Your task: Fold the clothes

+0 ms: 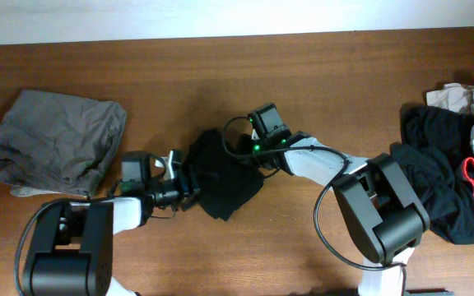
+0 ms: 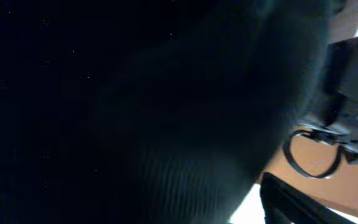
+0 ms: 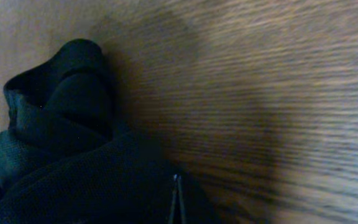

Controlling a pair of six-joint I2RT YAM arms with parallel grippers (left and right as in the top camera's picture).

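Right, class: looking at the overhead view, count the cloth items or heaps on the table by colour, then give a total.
Grey: 1, the grey garment at the left.
Black: 2, the black cloth at the centre and the black heap at the right.
Pale: 1, the pale crumpled cloth.
Red-edged: 1, the red-edged piece.
Total: 5, though the heap may hide more.

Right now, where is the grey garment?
Overhead view: the grey garment lies folded at the left end of the table, apart from the black cloth at centre.

brown wooden table point(image 1: 220, 74), white strip point(image 1: 138, 16) behind
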